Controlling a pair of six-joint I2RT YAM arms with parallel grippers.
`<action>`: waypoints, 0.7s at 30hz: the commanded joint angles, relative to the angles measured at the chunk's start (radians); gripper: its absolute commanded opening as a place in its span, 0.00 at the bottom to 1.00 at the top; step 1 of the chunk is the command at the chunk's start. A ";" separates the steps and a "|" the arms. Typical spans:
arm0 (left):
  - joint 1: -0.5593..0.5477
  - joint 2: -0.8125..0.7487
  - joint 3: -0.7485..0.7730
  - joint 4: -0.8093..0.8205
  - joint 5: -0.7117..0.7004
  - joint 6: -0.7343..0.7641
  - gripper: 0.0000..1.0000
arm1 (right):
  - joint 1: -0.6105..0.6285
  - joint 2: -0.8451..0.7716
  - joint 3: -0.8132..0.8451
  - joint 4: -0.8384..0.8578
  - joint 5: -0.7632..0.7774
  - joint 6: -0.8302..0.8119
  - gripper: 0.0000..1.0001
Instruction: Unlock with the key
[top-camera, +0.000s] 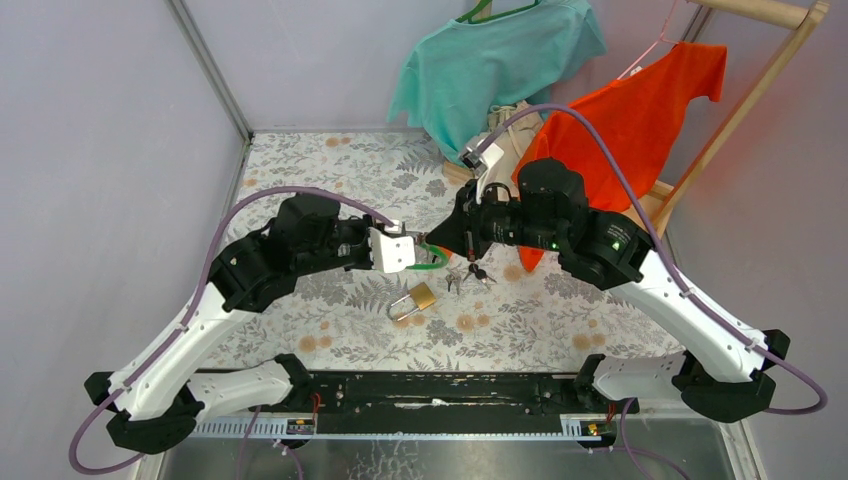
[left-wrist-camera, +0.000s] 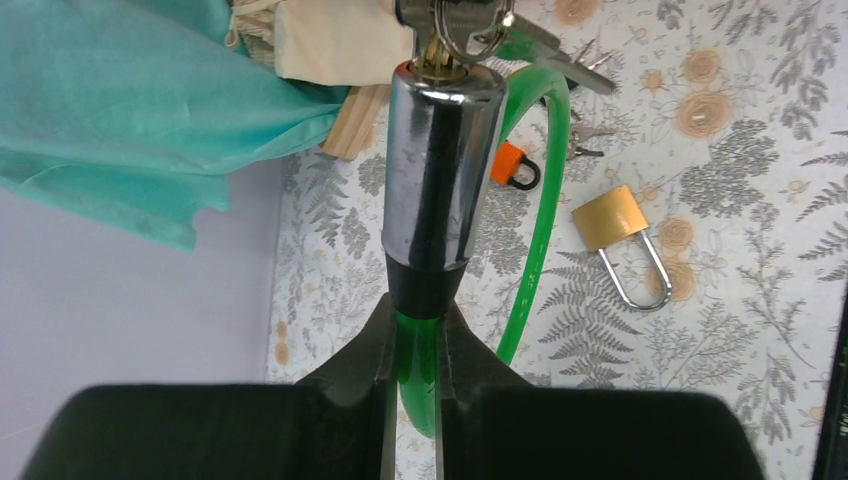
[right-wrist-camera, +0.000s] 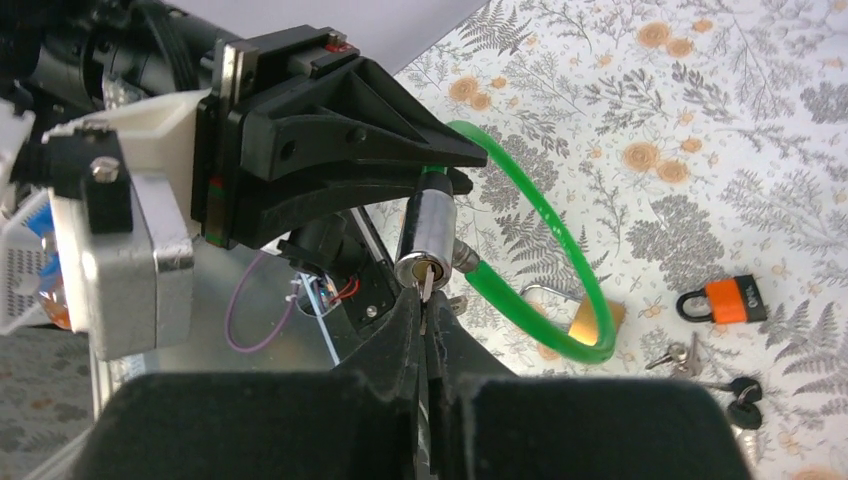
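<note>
Flowered cloth (top-camera: 330, 170) covers the table, and above it the two arms meet nose to nose. The right gripper (right-wrist-camera: 425, 305) is pinched tight on the key (right-wrist-camera: 427, 285). The key's blade meets the keyway in the end face of the chrome cylinder (right-wrist-camera: 428, 228), straight ahead of the fingertips. How deep it sits I cannot tell. Facing it, the left gripper (left-wrist-camera: 418, 325) is clamped on the green cable (left-wrist-camera: 537, 230) just behind the cylinder's black collar, holding the lock off the cloth. The cable loops away to one side of the fingers.

Seating the key looks like the step in hand. Next it likely needs pushing home along the cylinder's axis, then a wrist twist, while the left arm braces against the turn. The key ring (left-wrist-camera: 470, 35) dangling at the key's head could snag.

Below the grippers, a brass padlock (left-wrist-camera: 610, 215), an orange padlock (right-wrist-camera: 728, 300) and loose keys (right-wrist-camera: 690, 355) lie clear of the work. Behind the right arm hang a teal shirt (top-camera: 500, 60) and an orange shirt (top-camera: 640, 110), close to its elbow.
</note>
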 joint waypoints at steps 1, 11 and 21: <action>-0.024 -0.042 -0.027 0.256 -0.057 0.060 0.00 | 0.001 0.020 0.029 0.025 0.064 0.123 0.00; -0.081 -0.199 -0.294 0.665 -0.120 0.360 0.00 | -0.055 -0.034 -0.103 0.144 0.066 0.542 0.00; -0.106 -0.306 -0.509 0.957 -0.042 0.639 0.00 | -0.159 -0.108 -0.269 0.316 -0.136 0.908 0.00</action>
